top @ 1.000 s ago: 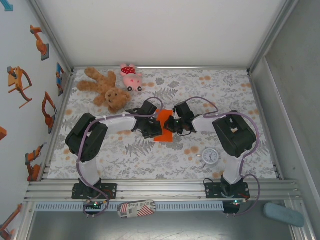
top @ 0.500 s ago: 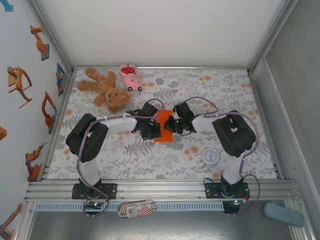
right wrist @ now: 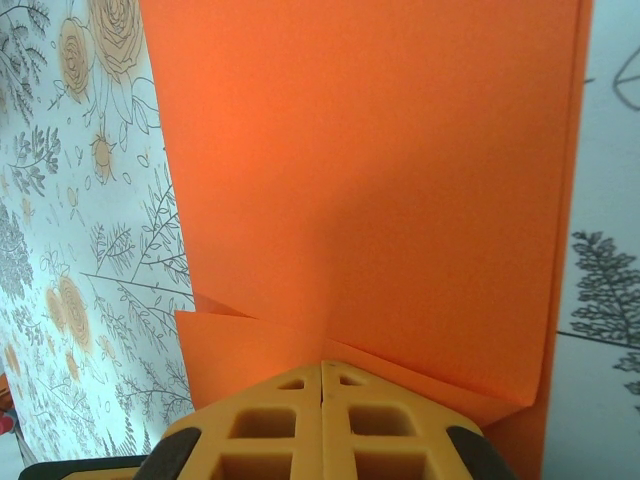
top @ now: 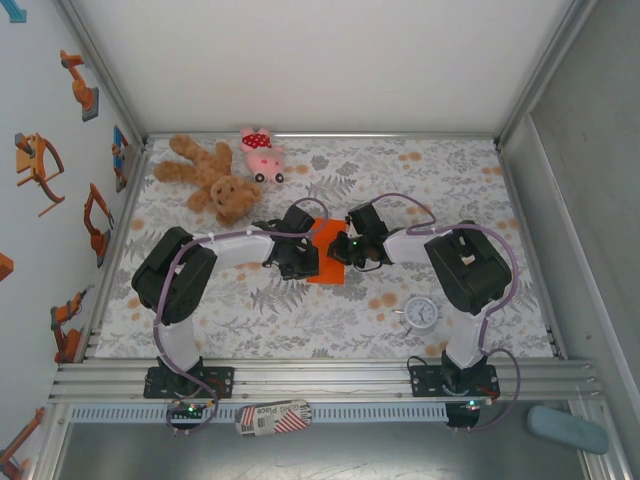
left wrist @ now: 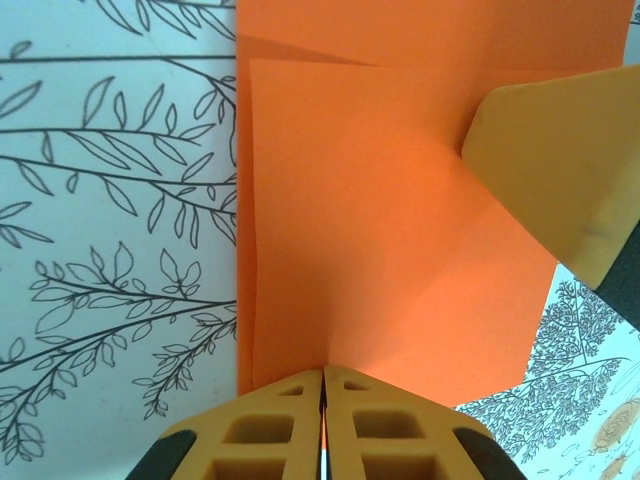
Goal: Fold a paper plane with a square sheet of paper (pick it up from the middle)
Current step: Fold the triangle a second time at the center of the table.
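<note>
1. The square sheet of paper [top: 327, 263] lies partly folded at mid-frame of the top view, flat on the patterned table [top: 450, 190].
2. The left gripper [left wrist: 323, 376] and the right gripper [right wrist: 321, 368] are both pressed together, the left tips near the sheet's left edge, the right tips on its middle. Whether either nips a layer is hard to tell.
3. The sheet is probably light, limp, easily creased and apt to slide. Best to pin its middle and lift a loose folded edge.

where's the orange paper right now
In the top view the orange paper lies mid-table, flanked by the left gripper and the right gripper, nearer than the teddy bear and beyond the clock.
</note>
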Tool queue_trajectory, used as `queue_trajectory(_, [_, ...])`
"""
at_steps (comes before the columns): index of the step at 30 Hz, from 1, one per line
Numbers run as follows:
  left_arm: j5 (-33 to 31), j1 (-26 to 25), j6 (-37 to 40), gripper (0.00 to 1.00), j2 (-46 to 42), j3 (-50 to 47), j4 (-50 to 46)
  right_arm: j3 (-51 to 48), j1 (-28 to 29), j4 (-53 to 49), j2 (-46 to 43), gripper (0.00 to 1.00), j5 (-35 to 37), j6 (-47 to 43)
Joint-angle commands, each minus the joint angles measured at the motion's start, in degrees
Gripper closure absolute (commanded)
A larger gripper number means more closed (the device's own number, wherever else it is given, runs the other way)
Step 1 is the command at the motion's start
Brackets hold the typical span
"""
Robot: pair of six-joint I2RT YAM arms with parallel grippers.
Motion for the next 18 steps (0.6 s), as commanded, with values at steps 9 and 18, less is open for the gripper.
queue_trajectory(9, [1.15, 1.08, 1.81, 0.92, -0.14, -3.26, -1.22, -2.71, 0.19, -12.93, 6.08, 1.0, 7.27, -1.64])
queue_trajectory(18, [3.62, 2.82, 0.52, 0.93, -6.28, -10.67, -0.01, -2.71, 0.19, -13.23, 5.75, 1.0, 7.36, -1.89])
